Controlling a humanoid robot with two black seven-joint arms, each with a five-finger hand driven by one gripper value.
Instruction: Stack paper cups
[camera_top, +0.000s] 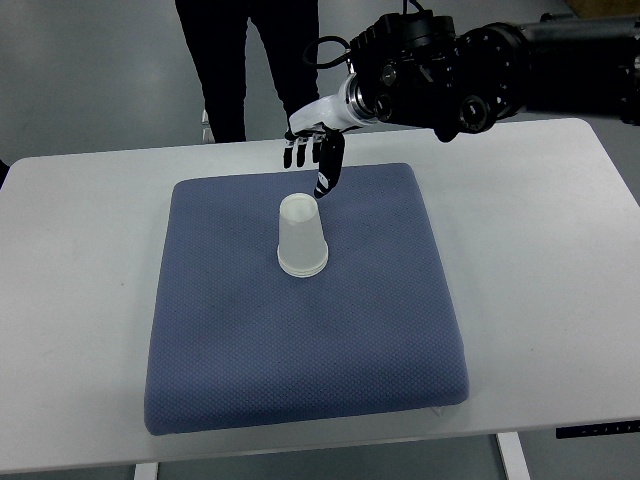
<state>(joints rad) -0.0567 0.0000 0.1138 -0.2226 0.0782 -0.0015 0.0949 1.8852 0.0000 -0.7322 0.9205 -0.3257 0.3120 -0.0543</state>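
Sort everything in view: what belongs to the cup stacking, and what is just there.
Job:
upside-down paper cup
right hand, above the cup's far side, holding nothing

Just there:
blue cushion pad
white table
person's legs behind the table

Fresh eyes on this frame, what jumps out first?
The white paper cup stack standing upside down near the middle of the blue padded mat draws the eye first. Right behind it, the bulky black right arm comes in from the upper right, and its right hand hangs with fingers pointing down, just beyond the cup and holding nothing. A person in dark trousers stands at the far edge of the white table.
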